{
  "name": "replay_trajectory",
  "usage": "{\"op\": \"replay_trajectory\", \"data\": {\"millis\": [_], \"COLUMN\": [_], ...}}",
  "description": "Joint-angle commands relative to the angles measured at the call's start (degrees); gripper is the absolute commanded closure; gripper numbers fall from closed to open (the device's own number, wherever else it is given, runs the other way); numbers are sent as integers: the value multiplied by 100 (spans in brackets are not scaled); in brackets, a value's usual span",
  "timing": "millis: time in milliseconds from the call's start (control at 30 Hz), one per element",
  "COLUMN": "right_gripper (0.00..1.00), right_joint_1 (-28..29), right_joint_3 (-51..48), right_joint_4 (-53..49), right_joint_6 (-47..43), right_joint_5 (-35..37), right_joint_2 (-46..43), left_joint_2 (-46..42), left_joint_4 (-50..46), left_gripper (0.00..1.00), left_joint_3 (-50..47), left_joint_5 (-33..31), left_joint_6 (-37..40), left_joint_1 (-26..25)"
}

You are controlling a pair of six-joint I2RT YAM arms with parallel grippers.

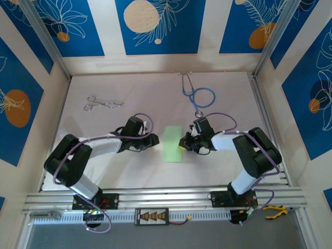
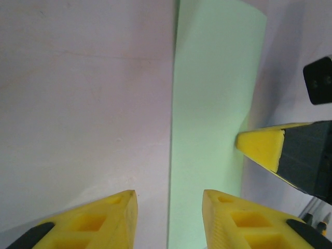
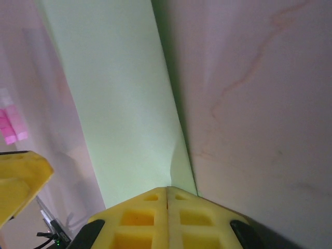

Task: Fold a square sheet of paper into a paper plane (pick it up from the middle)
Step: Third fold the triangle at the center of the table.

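Counting 1 square sheet of paper (image 1: 173, 143), folded narrow, mid table (image 1: 145, 93) btwn 2 arms: right pincer (image 3: 167, 194) clamped on its edge, left pincer (image 2: 169, 199) apart, straddling opp. edge. 1 stethoscope (image 1: 199, 96) behind.

Robot lab booth: aluminium rails (image 1: 166, 197), blue leaf-print wall panels (image 1: 181, 31)

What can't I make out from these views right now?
- Top view: right gripper covers the paper's right edge, hiding the pinch.
- Right wrist: shut fingertips hide how many layers they hold.
- Left wrist: frame bottom and the left gripper's finger cut off the paper's near end.
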Motion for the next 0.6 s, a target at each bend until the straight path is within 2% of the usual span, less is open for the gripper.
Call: {"op": "replay_trajectory", "data": {"millis": [0, 300, 567], "right_gripper": [96, 96, 97], "right_joint_1": [-11, -20, -20], "right_joint_3": [-61, -7, 32], "right_joint_4": [23, -85, -177], "right_joint_6": [141, 102, 62], "right_joint_5": [-111, -110, -77], "right_joint_2": [308, 306, 291], "left_joint_2": [187, 543, 749], "left_joint_4": [305, 475, 375], "left_gripper": [64, 70, 70], "left_joint_3": [182, 284, 401], "left_joint_5": [409, 676, 665], "left_joint_6": [-99, -161, -138], "left_joint_1": [7, -66, -110]}}
